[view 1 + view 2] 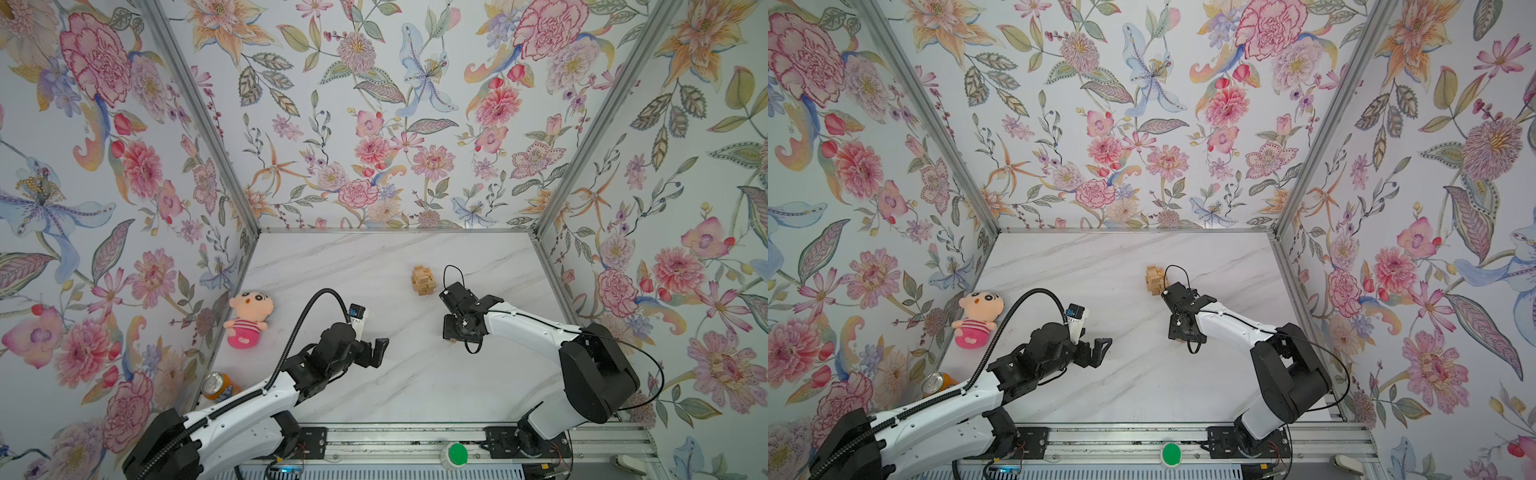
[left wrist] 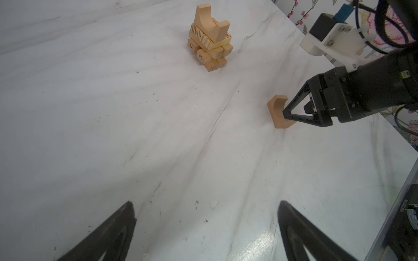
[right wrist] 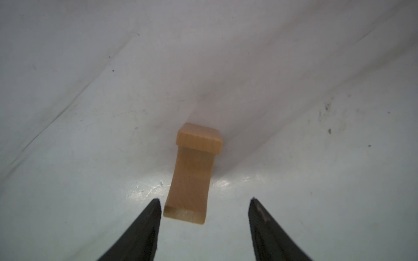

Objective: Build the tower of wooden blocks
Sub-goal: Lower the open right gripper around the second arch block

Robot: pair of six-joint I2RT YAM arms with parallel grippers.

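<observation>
- Tower (image 1: pixel 1156 280): compact tan stack, right of the centre of the surface (image 1: pixel 1133 395).
- Right gripper (image 1: pixel 1182 332) points down beside it, nearer the front edge; sliver of tan block (image 1: pixel 1178 341) beneath.
- Plush doll (image 1: pixel 978 318) at left edge; orange can (image 1: pixel 937 382) by front-left corner.

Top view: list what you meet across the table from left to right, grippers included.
orange can → pink plush doll → left gripper → tower → right gripper. The loose curved block sits beneath the right gripper, so it is left out of the order.
</observation>
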